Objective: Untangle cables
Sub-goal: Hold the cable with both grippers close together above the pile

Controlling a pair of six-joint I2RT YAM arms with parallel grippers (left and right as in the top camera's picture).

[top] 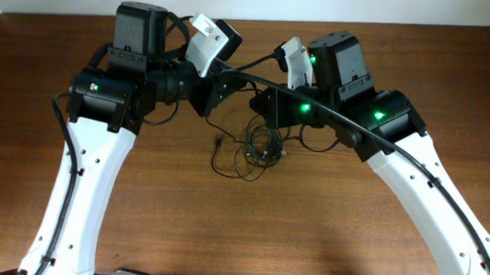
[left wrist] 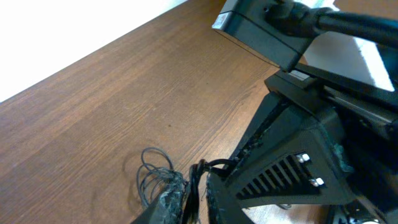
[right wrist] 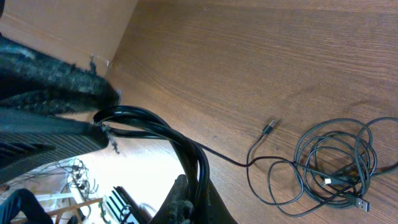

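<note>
Left gripper (left wrist: 189, 198) closing and right gripper (right wrist: 193, 200) tight on the cables (right wrist: 177, 142), fingertips cropped, overhead grip hidden by arms.

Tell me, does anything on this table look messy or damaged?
Yes. The thin black cables lie in a knotted heap of loops on the brown wooden table, with one small plug end trailing loose. The dark padding on the right arm's fingers also looks frayed and fuzzy.
</note>
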